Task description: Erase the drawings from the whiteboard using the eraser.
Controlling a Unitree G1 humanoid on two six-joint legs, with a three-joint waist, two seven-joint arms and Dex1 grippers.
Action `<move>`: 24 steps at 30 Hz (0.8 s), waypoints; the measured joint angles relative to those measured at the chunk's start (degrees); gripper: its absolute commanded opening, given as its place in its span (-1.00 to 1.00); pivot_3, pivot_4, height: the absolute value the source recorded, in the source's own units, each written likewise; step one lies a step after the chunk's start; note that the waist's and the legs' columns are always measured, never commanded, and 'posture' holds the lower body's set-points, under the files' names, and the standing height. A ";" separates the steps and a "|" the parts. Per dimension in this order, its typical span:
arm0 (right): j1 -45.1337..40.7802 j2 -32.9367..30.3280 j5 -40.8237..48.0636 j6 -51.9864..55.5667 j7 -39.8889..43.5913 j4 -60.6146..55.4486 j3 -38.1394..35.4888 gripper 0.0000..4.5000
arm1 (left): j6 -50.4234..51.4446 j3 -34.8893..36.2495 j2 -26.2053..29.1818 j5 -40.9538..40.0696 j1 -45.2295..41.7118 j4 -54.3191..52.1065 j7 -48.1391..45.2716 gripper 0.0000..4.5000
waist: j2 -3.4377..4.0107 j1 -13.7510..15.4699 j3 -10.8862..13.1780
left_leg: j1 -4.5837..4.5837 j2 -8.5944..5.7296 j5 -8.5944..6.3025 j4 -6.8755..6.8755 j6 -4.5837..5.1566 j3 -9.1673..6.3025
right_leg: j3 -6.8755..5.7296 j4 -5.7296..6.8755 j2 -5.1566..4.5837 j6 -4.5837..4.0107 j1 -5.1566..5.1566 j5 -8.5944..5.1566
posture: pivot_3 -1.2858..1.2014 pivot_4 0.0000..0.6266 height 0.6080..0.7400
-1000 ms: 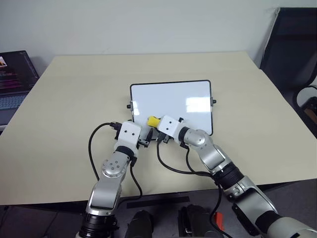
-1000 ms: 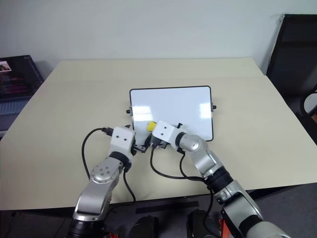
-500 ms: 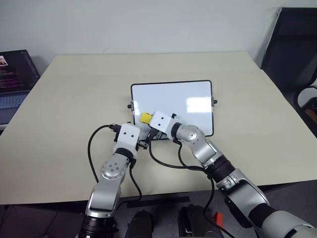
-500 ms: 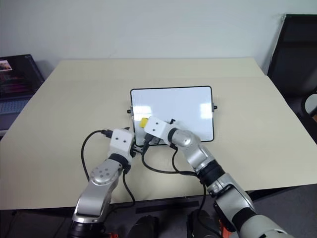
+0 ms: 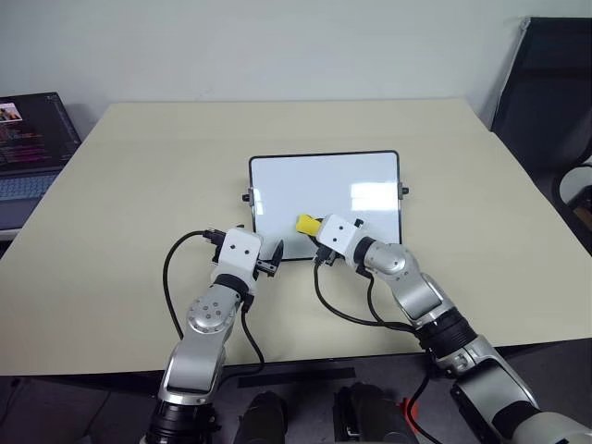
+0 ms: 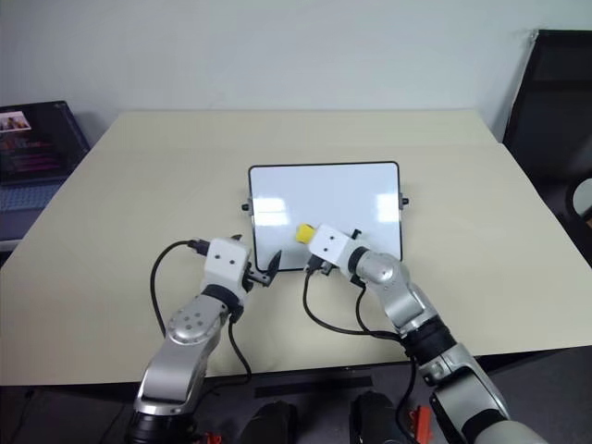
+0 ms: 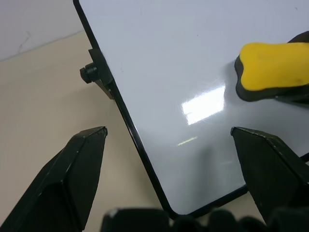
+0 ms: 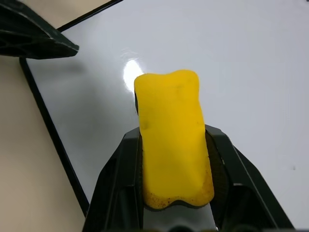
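Now the eraser [image 8: 172, 140], a yellow block with a dark underside, sits clamped between the right gripper's [image 5: 314, 236] fingers, its long axis pointing to the frame's upper left over the whiteboard [image 5: 356, 176], mid-frame. Left gripper [image 7: 169, 159] gapes wide, empty, straddling the board's lower-left corner.

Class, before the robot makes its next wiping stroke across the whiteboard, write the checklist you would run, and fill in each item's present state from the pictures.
1. Eraser gripped between the right gripper fingers: ok.
2. Eraser over the whiteboard, inside its frame: ok.
3. Eraser pressed on the surface: cannot tell.
4. Left gripper open, straddling the board's near left corner, off the eraser: ok.
5. Drawings left to erase: cannot tell; no marks seen.
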 measured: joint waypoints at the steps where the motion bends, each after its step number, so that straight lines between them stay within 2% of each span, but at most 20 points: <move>1: 0.73 0.00 0.68 -0.09 0.00 -0.52 -0.51 -0.43 | -0.07 -0.01 0.10 -0.01 -0.20 0.27 -0.20 1.00 | 0.00 -0.02 0.00 | -0.01 0.00 0.00 -0.01 0.00 0.02 | 0.01 -0.01 0.00 0.00 -0.01 0.00 | 0.03 -0.52 1.00; 8: 5.18 -1.02 4.28 -0.12 0.79 -5.91 -3.87 -0.43 | -0.51 -0.03 0.17 -0.20 -0.55 1.09 -1.10 1.00 | 0.00 -0.13 0.00 | -0.09 0.01 -0.01 -0.06 -0.01 0.02 | 0.01 -0.05 0.00 0.00 -0.09 0.00 | 0.03 -0.52 1.00; 15: 7.59 -5.09 7.82 1.44 1.23 -16.32 -9.78 -0.43 | -4.99 -0.14 0.33 -3.78 -0.14 1.04 -5.18 1.00 | 0.00 -0.11 0.01 | -0.09 0.00 -0.01 -0.05 -0.01 0.03 | 0.01 -0.05 0.00 0.00 -0.09 0.00 | 0.03 -0.52 1.00; 24: 10.43 -11.30 8.63 12.75 0.68 -24.40 -17.04 -0.43 | -9.77 -4.36 1.31 -10.97 -4.08 3.03 -17.15 1.00 | 0.00 -0.03 0.01 | -0.13 -0.02 -0.01 -0.05 -0.01 0.04 | 0.01 -0.08 0.01 0.00 -0.09 -0.01 | 0.03 -0.52 1.00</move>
